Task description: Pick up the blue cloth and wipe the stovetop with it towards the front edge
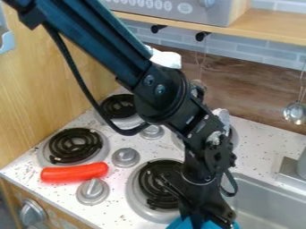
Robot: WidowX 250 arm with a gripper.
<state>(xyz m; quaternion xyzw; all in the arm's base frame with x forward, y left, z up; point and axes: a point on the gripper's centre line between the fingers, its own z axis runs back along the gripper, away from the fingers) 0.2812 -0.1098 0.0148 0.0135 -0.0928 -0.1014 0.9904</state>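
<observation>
A: From the left: the red sausage-shaped thing (74,172) lies near the counter's (24,171) front left corner, squeezed between the front left burner (74,145) and a silver knob (92,191).

B: And across to the right?

A: Past the front right burner (156,181), and there's the black hand (206,218), pointing down at a blue thing (184,224) low in view, towards the counter's front edge!

B: Has it got hold?

A: Cannot tell! The hand is right at the blue thing, but a grip doesn't show. I'd call this the contact stage, and a sure hold is what matters here.

B: Anything in the way?

A: Burner close on the left, sink (257,201) on the right, so side room looks tight. The arm (173,96) slants across the back right burner (233,136), and a ladle (295,112) hangs well clear, far right.
</observation>
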